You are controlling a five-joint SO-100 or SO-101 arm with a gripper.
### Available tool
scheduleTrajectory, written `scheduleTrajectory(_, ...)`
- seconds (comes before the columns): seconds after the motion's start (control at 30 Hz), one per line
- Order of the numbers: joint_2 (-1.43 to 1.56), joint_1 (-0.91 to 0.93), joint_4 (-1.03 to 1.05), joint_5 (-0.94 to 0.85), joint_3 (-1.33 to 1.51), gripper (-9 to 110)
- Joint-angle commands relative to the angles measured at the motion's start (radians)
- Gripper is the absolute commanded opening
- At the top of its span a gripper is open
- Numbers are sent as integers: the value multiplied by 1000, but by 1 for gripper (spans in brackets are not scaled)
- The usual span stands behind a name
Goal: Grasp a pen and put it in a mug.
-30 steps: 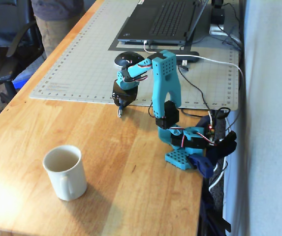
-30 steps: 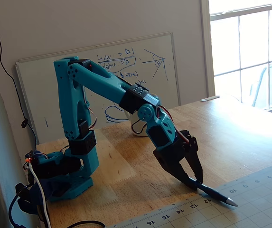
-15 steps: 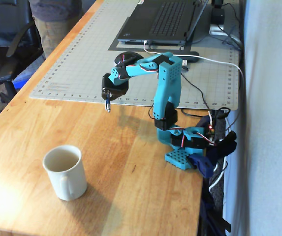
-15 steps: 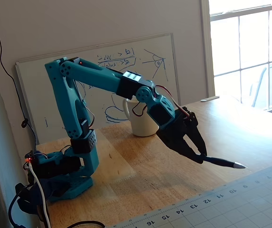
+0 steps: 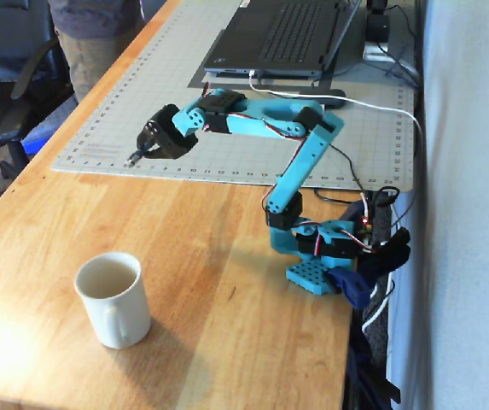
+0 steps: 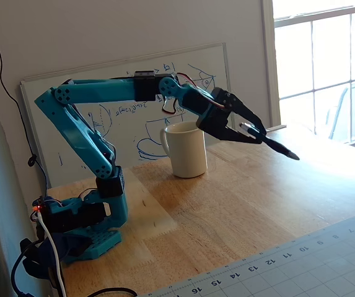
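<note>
Since a moment ago I have lifted higher and stretched my teal arm [image 6: 103,93] out nearly level, carrying the slim dark pen with the silvery tip [image 6: 276,146] well clear of the wooden table [image 5: 227,282]. My black hand [image 5: 144,149] is clamped on the pen's rear part; in a fixed view the pen juts forward and slightly downward out of my hand [image 6: 256,134], its tip in the air.

The plain cream-white ceramic mug with a loop handle [image 5: 113,299] stands upright on the table, its tan inside visible from above. Taking the mug as landmark: in a fixed view my hand and the pen hang well apart from it, toward the grey gridded cutting mat [image 5: 142,102] beyond, over that mat's near edge. In a fixed view the mug [image 6: 186,148] sits behind my forearm, and the pen points away from it to the right.
</note>
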Motion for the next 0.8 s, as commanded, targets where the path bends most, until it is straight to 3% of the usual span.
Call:
scheduleTrajectory(0.0, 124, -66, 2, 287, -29, 1)
scheduleTrajectory(0.27, 232, -212, -8, 758, -31, 1)
scheduleTrajectory(0.77, 288, -597, -9, 1134, -49, 1)
